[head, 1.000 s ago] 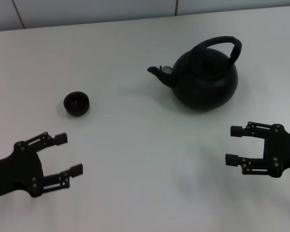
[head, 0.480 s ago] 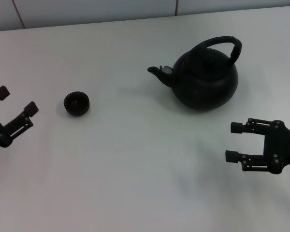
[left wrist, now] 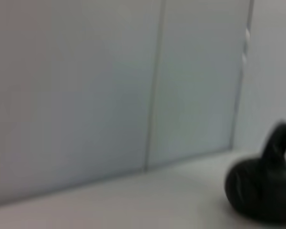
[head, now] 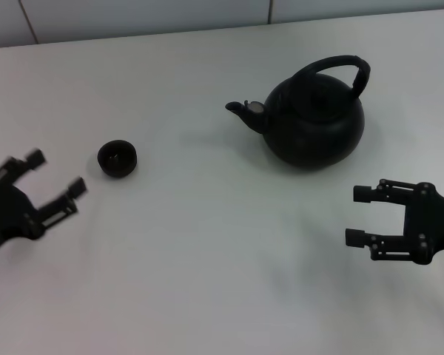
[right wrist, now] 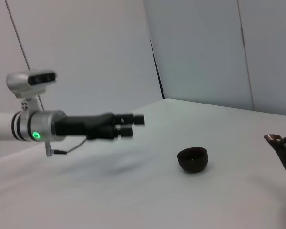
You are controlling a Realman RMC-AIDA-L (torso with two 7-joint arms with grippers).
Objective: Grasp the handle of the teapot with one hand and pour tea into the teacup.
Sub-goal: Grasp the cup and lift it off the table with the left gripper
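Observation:
The large black teapot [head: 314,118] stands upright at the back right of the white table [head: 207,259], spout pointing left, its arched handle [head: 339,68] rising over the lid. It also shows blurred in the left wrist view [left wrist: 262,188]. The tiny black teacup [head: 118,158] sits at the left; it also shows in the right wrist view [right wrist: 192,159]. My left gripper [head: 53,177] is open and empty, near the left edge, just left of and in front of the teacup. My right gripper [head: 357,217] is open and empty, in front of the teapot and apart from it.
A light grey panelled wall [head: 133,15] runs along the table's far edge. The right wrist view shows my left arm [right wrist: 76,126] reaching over the table, and the tip of the teapot's spout [right wrist: 276,140].
My left gripper swung from the front left out to the left edge, then came back in a little toward the teacup. The right gripper, teapot and teacup have not moved.

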